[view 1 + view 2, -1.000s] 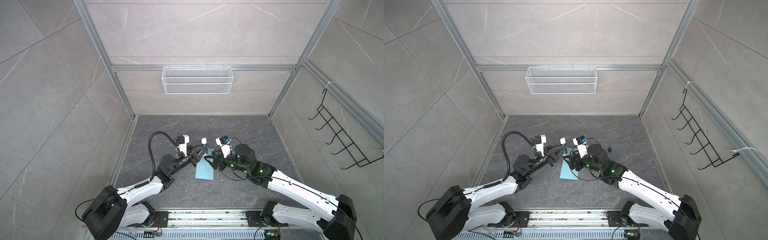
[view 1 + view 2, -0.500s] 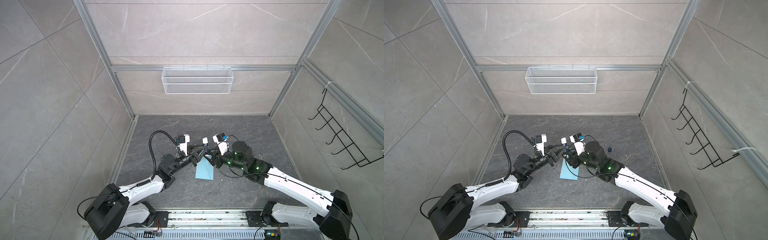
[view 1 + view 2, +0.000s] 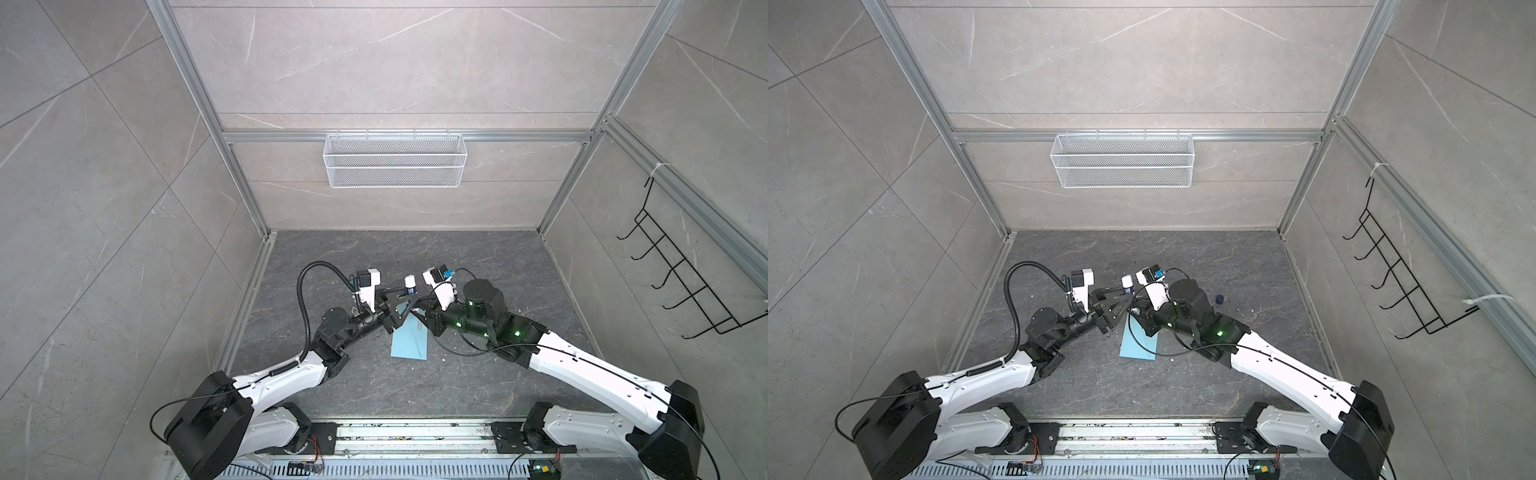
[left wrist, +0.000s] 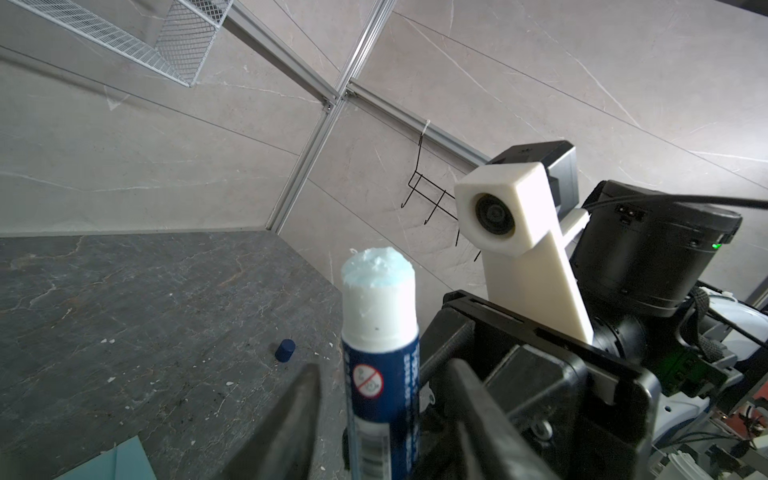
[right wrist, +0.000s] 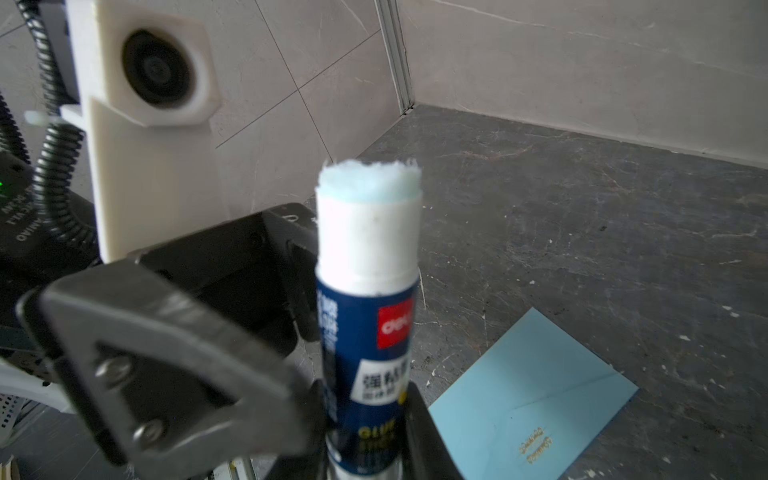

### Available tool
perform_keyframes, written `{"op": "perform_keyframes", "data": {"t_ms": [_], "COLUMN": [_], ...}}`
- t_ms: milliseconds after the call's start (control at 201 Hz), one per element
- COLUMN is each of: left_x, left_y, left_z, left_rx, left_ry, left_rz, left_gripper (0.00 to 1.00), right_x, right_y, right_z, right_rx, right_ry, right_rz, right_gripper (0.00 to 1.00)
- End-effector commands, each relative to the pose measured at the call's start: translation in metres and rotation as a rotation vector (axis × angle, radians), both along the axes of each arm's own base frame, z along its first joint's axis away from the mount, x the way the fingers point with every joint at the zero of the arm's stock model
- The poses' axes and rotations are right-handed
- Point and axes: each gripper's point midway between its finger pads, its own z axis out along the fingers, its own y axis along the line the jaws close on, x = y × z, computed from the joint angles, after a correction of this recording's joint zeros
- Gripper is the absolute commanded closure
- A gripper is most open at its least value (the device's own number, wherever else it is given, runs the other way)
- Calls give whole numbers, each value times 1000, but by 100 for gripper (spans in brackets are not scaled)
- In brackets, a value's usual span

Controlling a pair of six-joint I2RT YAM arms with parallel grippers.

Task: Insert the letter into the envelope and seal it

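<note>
The light blue envelope [image 3: 409, 343] [image 3: 1139, 340] lies flat on the dark floor between the two arms, flap folded down [image 5: 532, 395]. The letter is out of view. Above the envelope's far end an uncapped glue stick [image 3: 410, 285] [image 4: 380, 353] [image 5: 368, 324] stands upright, its pale blue glue on top. My right gripper [image 5: 368, 399] [image 3: 419, 309] is shut on the lower part of the tube. My left gripper [image 4: 382, 368] [image 3: 405, 299] is open, one finger [image 4: 299, 407] on each side of the tube with a gap to it.
The glue stick's dark blue cap [image 3: 1219, 299] [image 4: 285, 350] stands on the floor right of the right wrist. A white wire basket [image 3: 394, 160] hangs on the back wall. A black hook rack [image 3: 681, 282] is on the right wall. Small white scraps dot the floor.
The left gripper has opened off the glue stick. The right gripper has moved in to the left and shut on the tube. The envelope has not moved.
</note>
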Motion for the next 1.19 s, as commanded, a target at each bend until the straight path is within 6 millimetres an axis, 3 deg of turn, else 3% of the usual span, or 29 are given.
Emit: {"op": "perform_keyframes", "data": {"t_ms": [0,85,249,423,687,941,1185], "left_x": [-11,-21,-47,-52,-59,-59,-59], "left_y": [13,21,20,18,13,9,9], "left_z": [36,43,49,48,52,55,59], "left_rx": [-2,14,76,51,32,19,5], "left_ry": [-138,-164,-219,-233,-236,-228,-226], "left_rz": [27,-13,-174,-271,-354,-387,-393], "left_gripper": [16,5,4,4,13,25,49], "right_x": [-7,-15,-32,-52,-67,-65,-58], "right_y": [-10,-14,-14,-5,6,14,14], "right_z": [17,20,27,35,41,40,39], "right_rx": [-48,-72,-75,-29,19,31,26], "right_ry": [-67,-88,-109,-90,-52,-33,-43], "right_rz": [24,55,144,266,365,387,357], "right_gripper": [98,99,100,100,100,100,100]}}
